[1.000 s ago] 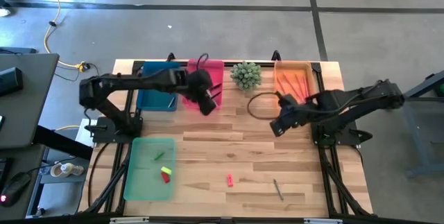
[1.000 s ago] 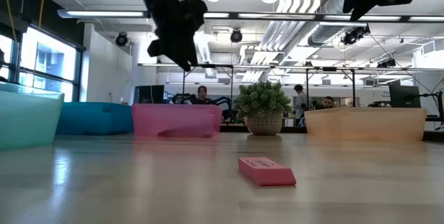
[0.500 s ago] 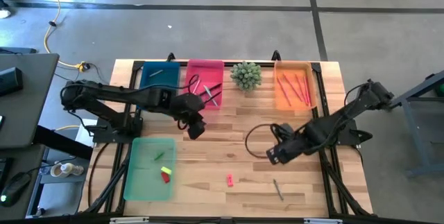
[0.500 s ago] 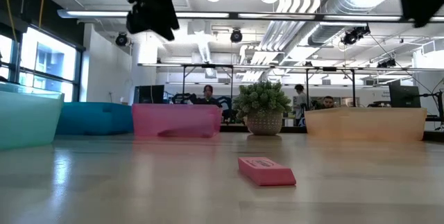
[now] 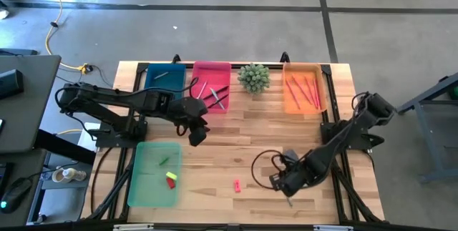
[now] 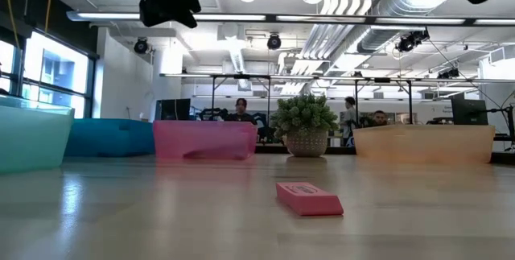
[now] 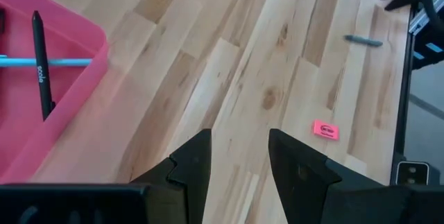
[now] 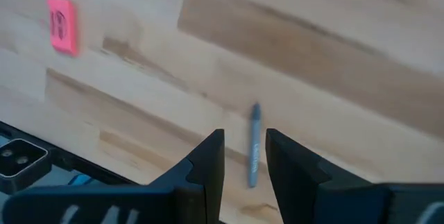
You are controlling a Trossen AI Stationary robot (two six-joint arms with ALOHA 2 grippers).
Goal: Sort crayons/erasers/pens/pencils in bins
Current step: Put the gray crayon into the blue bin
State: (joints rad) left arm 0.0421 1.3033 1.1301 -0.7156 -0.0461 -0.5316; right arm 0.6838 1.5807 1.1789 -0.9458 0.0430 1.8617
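A pink-red eraser [image 5: 237, 185] lies flat on the wood table; it also shows in the low view [image 6: 310, 198] and the right wrist view [image 8: 60, 24]. A grey pen [image 8: 254, 144] lies on the table just right of it. My right gripper [image 5: 283, 183] is open above the pen, and the pen shows in the gap between its fingers [image 8: 245, 158]. My left gripper [image 5: 197, 132] is open and empty [image 7: 239, 154], above the table just in front of the pink bin [image 5: 212, 88]. The pale-green bin [image 5: 154, 174] holds green, yellow and red erasers.
The teal bin [image 5: 163, 81], the pink bin with pens, a small potted plant [image 5: 253, 77] and the orange bin [image 5: 305, 88] with pink-red sticks line the far edge. Bare wood lies between them and the near edge. A black cable loops beside my right arm.
My right gripper has gone from beside the orange bin toward the table's near edge and down, ending over the grey pen. My left gripper has drawn back from over the pink bin toward the near edge and a little left. The eraser and pen have stayed put.
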